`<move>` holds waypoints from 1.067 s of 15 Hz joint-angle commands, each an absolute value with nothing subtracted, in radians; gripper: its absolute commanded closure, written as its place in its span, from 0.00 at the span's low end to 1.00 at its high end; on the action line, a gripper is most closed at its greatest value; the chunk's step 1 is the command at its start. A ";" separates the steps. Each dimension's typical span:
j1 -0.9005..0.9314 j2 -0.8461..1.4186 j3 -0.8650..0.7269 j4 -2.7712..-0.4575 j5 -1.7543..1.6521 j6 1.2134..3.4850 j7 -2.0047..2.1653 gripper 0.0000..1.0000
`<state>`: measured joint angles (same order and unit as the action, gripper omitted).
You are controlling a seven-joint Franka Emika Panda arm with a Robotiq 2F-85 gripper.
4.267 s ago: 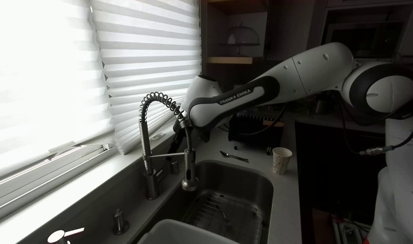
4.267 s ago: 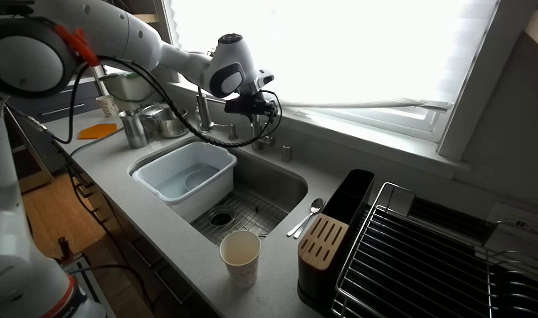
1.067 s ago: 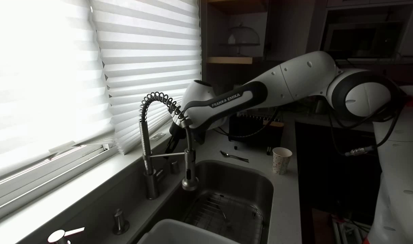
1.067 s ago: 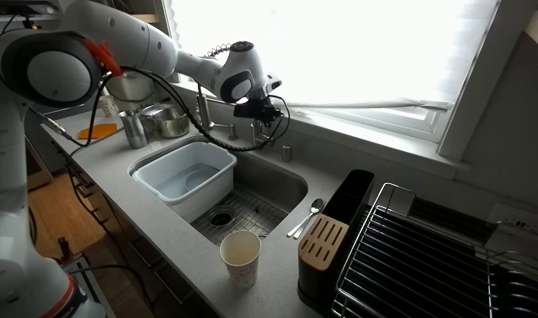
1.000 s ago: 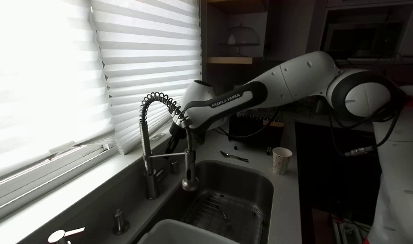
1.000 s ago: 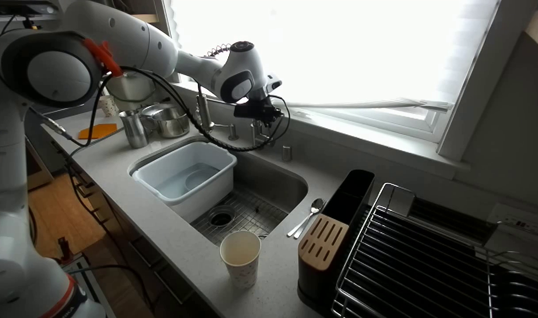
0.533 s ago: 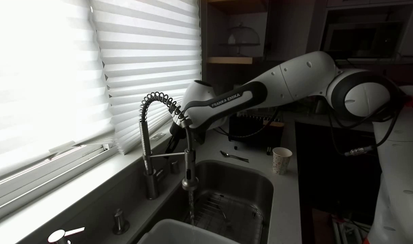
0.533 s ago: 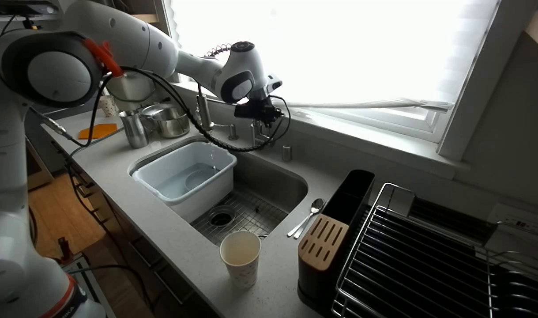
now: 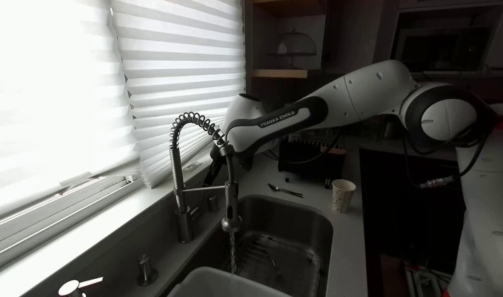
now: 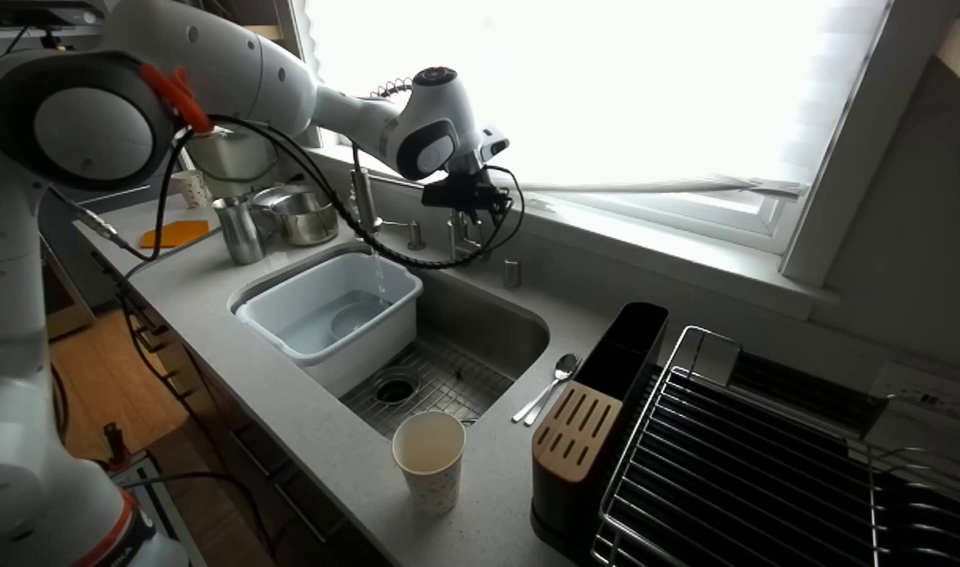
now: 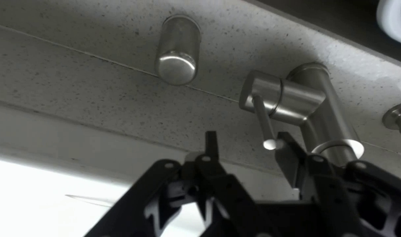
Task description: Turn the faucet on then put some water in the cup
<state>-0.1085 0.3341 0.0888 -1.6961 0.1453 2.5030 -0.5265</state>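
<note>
The faucet [image 9: 176,169], silvery with a coiled-spring neck, stands behind the sink; it shows partly in the other exterior picture [image 10: 361,205]. In the wrist view its body [image 11: 328,112] and thin lever [image 11: 263,120] show. Water [image 9: 233,251] runs from the spray head into the white tub, in both exterior views [image 10: 379,277]. My gripper [image 11: 247,142] is open; the lever tip lies between the fingers in the wrist view, close to the right finger; contact is unclear. The speckled cream-white cup [image 9: 343,196] stands upright on the counter by the sink's edge [image 10: 430,472], away from the gripper.
A white tub [image 10: 369,346] stands in the sink [image 10: 487,327]. A spoon and fork [image 10: 554,386], a black utensil holder [image 10: 578,437] and a dish rack [image 10: 747,441] are beside it. Metal pots [image 10: 302,216] and another speckled cup [image 10: 190,189] stand farther back.
Over about four seconds my hand moved down by the faucet lever. Water started to run from the spray head within the last second. My hand has since risen slightly.
</note>
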 commanded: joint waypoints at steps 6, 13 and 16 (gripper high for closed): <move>-0.093 0.177 0.034 -1.748 0.012 2.126 -0.473 0.00; -0.115 0.049 -0.032 -1.835 -0.072 1.859 -0.460 0.00; -0.143 -0.013 -0.086 -1.901 -0.058 1.806 -0.455 0.00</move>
